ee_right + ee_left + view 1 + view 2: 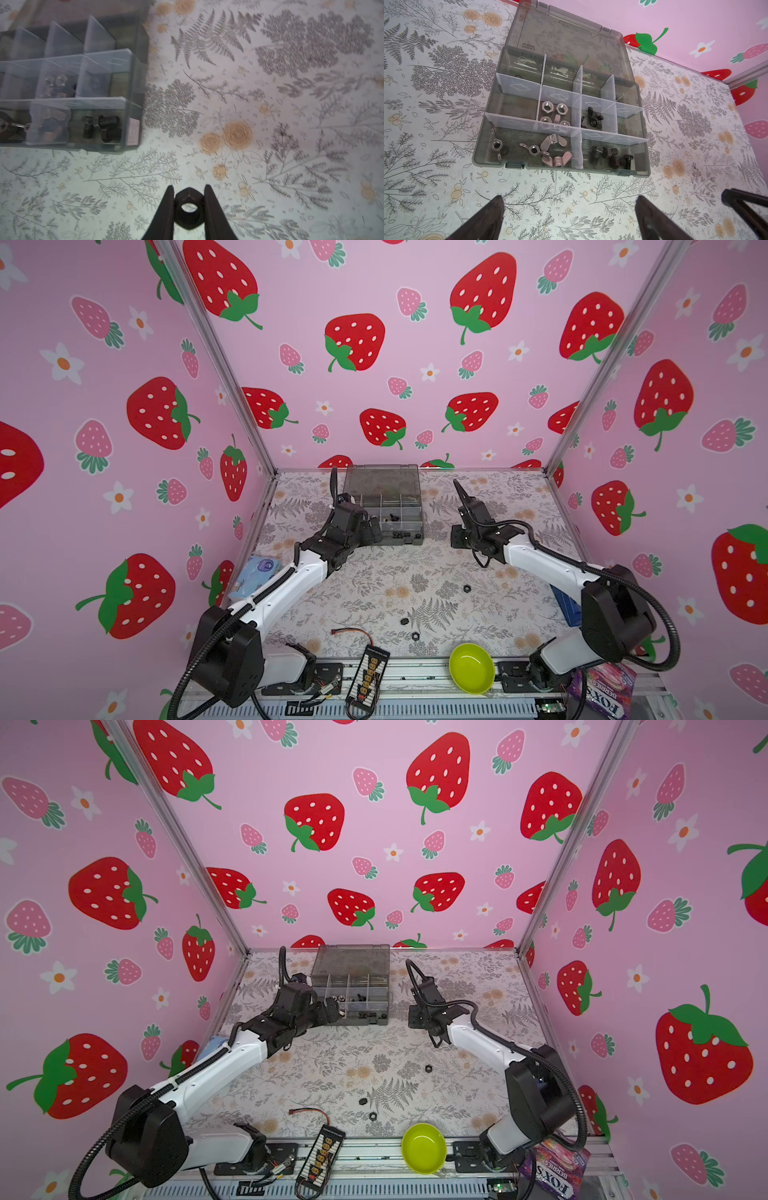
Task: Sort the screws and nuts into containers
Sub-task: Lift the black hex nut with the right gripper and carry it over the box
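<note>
ROBOT SORTS HARDWARE: The right tool (189, 188) is clenched on a black nut (188, 222), carried above the flowered worktop (270, 145) just beside the right wall of the grey box (133, 104). The left tool (570, 199) stands spread wide and empty before the box's front edge. Inside the box, black screws (610, 158), silver nuts (554, 113) and a heap of black pieces (593, 118) lie in separate compartments. A few loose nuts (466, 588) sit on open worktop nearer the arm bases.

The carried nut is pinched only at the very tips, so it could twist free and roll. The thin dividers (577, 83) stand close together, and a release slightly off target would probably land it among the screws. A low approach could catch the wall and shove the box. There is free room to the right of the box and in front of it. Behind it, the opened lid (571, 37) fills the space to the back wall, and the left arm crowds the front left corner.
</note>
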You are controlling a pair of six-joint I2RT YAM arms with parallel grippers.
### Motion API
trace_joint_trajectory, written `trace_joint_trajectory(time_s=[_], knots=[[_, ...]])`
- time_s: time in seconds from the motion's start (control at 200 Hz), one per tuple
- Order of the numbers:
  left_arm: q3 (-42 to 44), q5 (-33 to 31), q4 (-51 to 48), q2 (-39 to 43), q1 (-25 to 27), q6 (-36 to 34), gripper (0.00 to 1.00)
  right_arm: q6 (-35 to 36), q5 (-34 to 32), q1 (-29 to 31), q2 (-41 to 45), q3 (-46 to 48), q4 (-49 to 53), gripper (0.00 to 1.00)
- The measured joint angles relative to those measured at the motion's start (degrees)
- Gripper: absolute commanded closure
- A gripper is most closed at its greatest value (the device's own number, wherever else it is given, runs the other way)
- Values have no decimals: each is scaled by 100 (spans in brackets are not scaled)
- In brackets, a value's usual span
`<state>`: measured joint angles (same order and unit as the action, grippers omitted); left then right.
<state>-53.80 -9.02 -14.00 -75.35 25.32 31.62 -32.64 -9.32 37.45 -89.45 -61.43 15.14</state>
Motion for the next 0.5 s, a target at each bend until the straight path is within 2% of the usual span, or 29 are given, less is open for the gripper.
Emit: trace_joint_trajectory(time_s=[0.275,0.5], knots=[[177,0,-9,0,0,37,1,586,39,223,-1480,-1716,-278,100],[181,-2,-15,0,0,42,1,922,184,297,-2559,-2702,-374,100]])
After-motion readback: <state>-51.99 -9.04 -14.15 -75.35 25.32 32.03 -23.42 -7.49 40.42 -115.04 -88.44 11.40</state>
